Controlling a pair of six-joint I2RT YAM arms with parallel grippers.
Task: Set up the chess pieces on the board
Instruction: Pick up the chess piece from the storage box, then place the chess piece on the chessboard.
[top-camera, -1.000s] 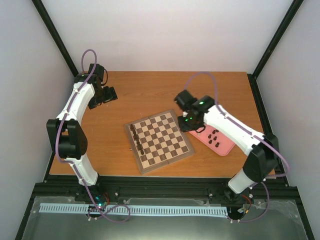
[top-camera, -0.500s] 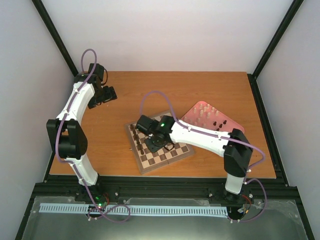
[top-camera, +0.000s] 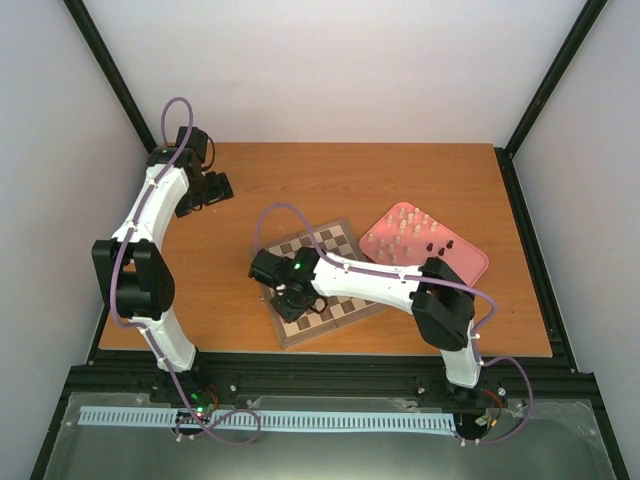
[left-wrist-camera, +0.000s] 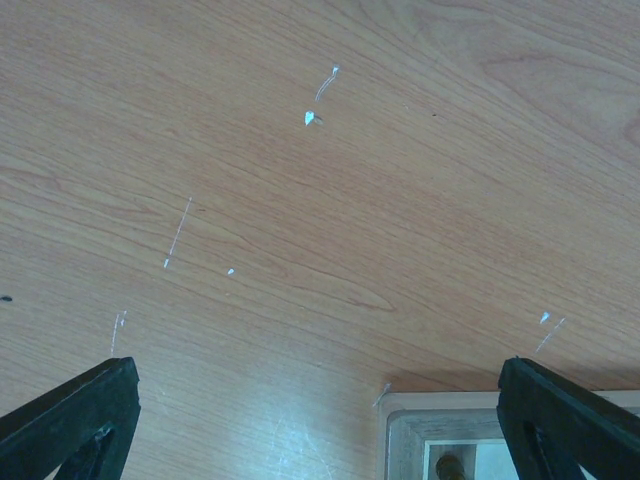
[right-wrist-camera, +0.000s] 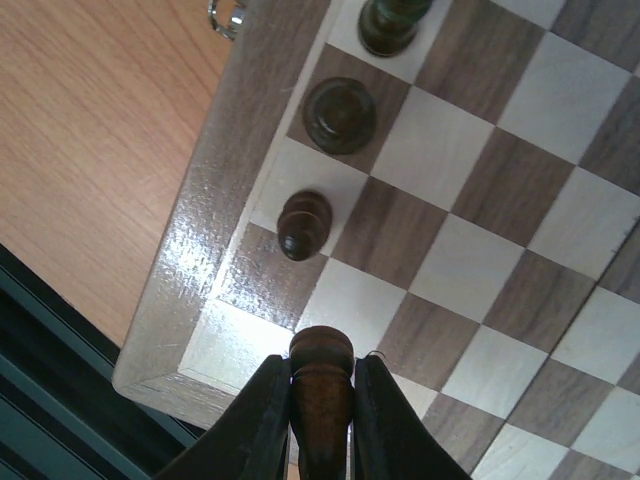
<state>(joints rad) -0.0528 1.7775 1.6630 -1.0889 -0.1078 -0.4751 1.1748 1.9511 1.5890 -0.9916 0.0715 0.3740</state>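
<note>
Right arm holds a dark chess piece over a corner of the board while the left arm hangs off to the side

The right jaws are pinched narrow on a dark brown piece (right-wrist-camera: 321, 380), held upright just above the squares at the near left corner of the board (right-wrist-camera: 470, 200). Three more dark pieces (right-wrist-camera: 304, 223) stand one per square along the board's edge row beside it. The board lies askew in the middle of the wooden worktop (top-camera: 400, 170). A pink tray (top-camera: 470, 262) sits just beside the board's far right corner, carrying pale pieces (top-camera: 405, 222) and a few dark ones (top-camera: 438, 247). The left jaws stand wide apart over bare worktop at the far left, holding nothing
</note>
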